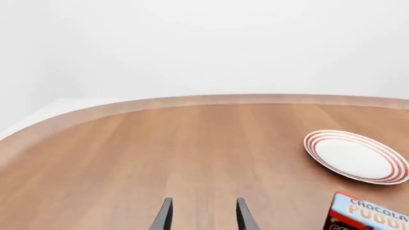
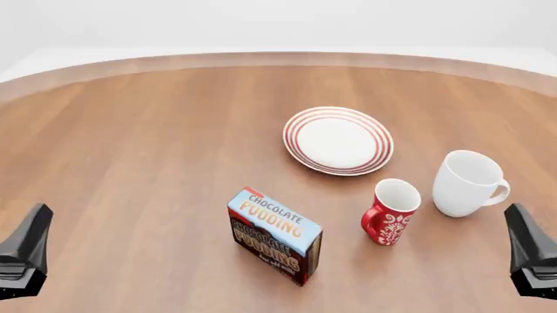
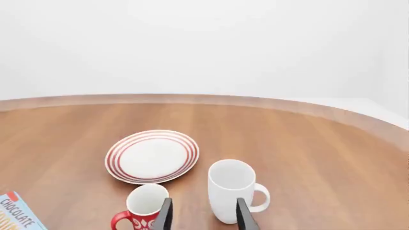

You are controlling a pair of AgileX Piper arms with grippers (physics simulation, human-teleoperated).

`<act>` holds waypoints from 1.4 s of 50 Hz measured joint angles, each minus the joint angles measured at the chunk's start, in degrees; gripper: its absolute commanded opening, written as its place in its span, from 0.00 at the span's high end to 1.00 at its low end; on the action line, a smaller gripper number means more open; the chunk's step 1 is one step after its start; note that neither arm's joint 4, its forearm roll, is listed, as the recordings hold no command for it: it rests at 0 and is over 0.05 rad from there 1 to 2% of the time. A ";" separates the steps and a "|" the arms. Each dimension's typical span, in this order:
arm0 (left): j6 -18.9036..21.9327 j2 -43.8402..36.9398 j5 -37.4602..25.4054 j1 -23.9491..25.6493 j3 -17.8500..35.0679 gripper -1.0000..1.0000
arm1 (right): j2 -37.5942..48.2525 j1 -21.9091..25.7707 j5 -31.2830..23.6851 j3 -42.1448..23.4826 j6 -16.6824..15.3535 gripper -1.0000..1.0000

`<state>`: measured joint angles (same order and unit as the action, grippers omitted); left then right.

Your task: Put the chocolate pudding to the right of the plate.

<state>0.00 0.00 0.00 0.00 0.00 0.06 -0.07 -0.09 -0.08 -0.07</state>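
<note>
The chocolate pudding [image 2: 275, 236] is a small carton with a light blue top and dark brown front, standing on the wooden table in front of the plate; it also shows in the wrist views [image 1: 369, 216] [image 3: 16, 211]. Behind it and to the right lies the plate [image 2: 338, 140], white with red rings [image 1: 356, 155] [image 3: 152, 156]. My left gripper [image 1: 203, 216] is open near the table's front left [image 2: 25, 259], far from the carton. At the front right, my right gripper [image 3: 203, 216] is open and empty [image 2: 533, 261].
A red patterned mug [image 2: 390, 211] [image 3: 142, 207] stands right of the pudding, in front of the plate. A plain white mug [image 2: 466, 183] [image 3: 232, 190] stands to its right. The table's curved far edge [image 2: 278, 60] borders a white floor.
</note>
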 measured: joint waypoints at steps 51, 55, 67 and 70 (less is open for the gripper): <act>0.00 0.00 0.00 0.00 0.00 0.00 | 26.76 21.75 -22.59 -40.40 -3.90 0.00; 0.00 0.00 0.00 0.00 0.00 0.00 | 31.39 23.99 -24.39 -45.25 -5.29 0.00; 0.00 0.00 0.00 0.00 0.00 0.00 | 43.43 29.49 -29.03 -55.70 -8.23 0.00; 0.00 0.00 0.00 0.00 0.00 0.00 | 46.01 30.49 -29.79 -57.79 -8.57 0.00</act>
<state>0.00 0.00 0.00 0.00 0.00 46.07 30.43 -29.88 -57.87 -8.63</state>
